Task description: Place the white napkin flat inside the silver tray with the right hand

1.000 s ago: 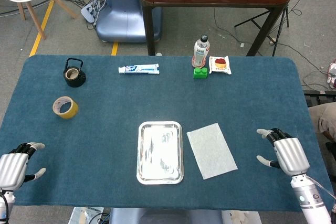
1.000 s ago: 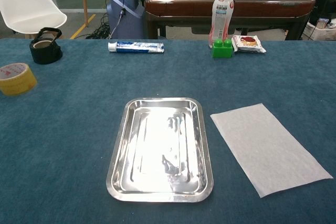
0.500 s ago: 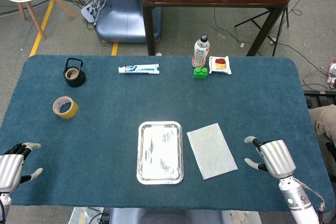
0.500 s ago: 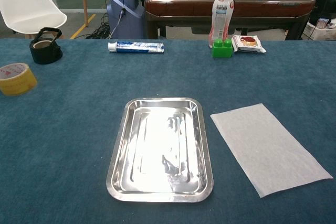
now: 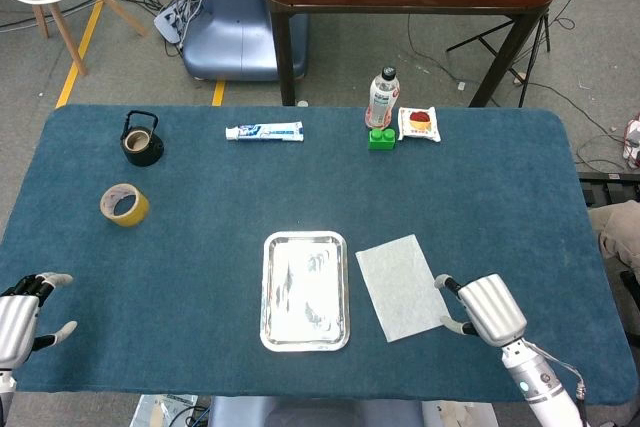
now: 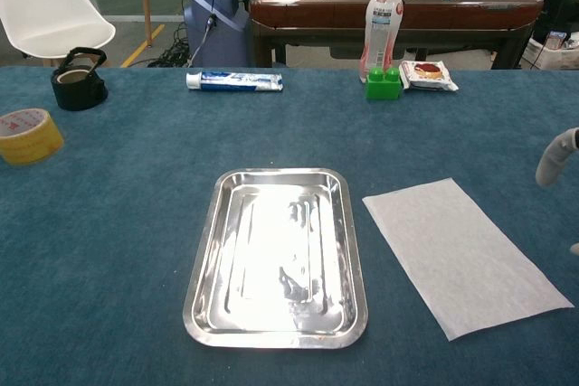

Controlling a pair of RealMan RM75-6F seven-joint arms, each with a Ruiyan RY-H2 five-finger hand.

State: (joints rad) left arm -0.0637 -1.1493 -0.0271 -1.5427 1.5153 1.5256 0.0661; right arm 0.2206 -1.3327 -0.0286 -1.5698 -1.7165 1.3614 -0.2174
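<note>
Comparing the head view with a second ago, your right hand [image 5: 480,309] has moved left to the white napkin's [image 5: 403,286] right edge, fingers apart, holding nothing. Your left hand [image 5: 18,315], also empty with fingers spread, has stayed near the table's [image 5: 500,177] near-left edge. One napkin lies flat just right of one silver tray [image 5: 305,290].

Chest view: two fingertips have now entered at right, near the napkin [image 6: 463,252]; tray [image 6: 276,256] unchanged.
</note>
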